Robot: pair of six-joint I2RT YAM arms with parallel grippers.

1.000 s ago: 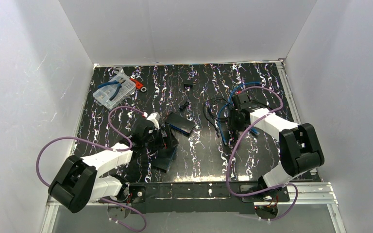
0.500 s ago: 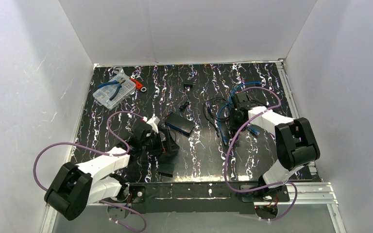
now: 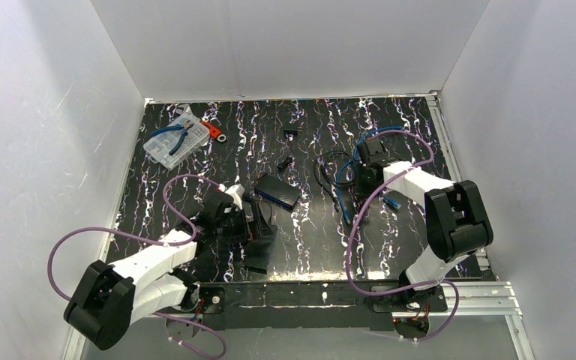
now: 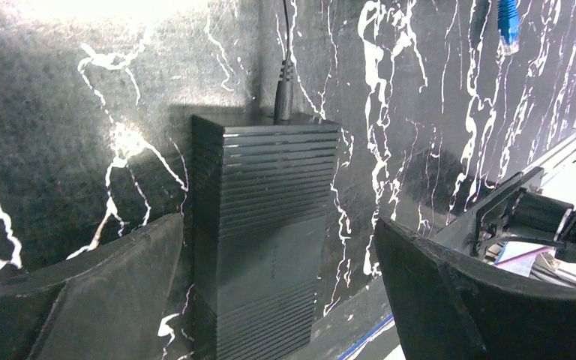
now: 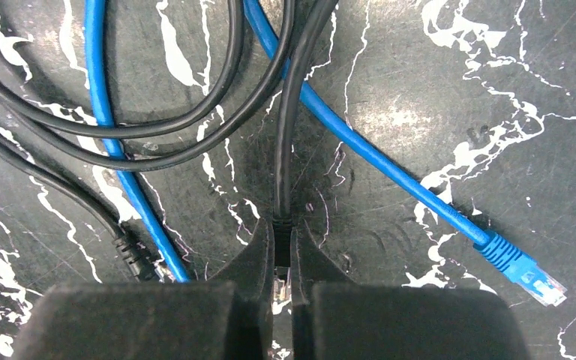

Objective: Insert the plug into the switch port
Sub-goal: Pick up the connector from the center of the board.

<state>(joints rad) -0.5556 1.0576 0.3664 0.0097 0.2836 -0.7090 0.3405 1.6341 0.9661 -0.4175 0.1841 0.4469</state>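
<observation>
The switch [image 4: 266, 225] is a black box with a blue edge lying on the marbled mat; from above the switch [image 3: 279, 191] sits mid-table. My left gripper [image 4: 276, 225] is open, one finger on each side of a black ribbed box with a cord, without touching it. The plug [image 5: 280, 283] is a clear connector on a black cable [image 5: 283, 135]. My right gripper [image 5: 281, 229] is shut on that plug, low on the mat. In the top view the right gripper [image 3: 366, 176] is among coiled cables. The switch's ports are hidden.
A blue network cable [image 5: 360, 146] with its own plug [image 5: 529, 274] lies beside the held one, crossed by other black cables [image 5: 120, 131]. A clear parts box [image 3: 172, 142] with pliers and a red tool [image 3: 211, 129] sit far left. White walls enclose the mat.
My right gripper has closed from half open onto the black cable's plug. The left arm has drawn back slightly toward the near edge, its gripper still open.
</observation>
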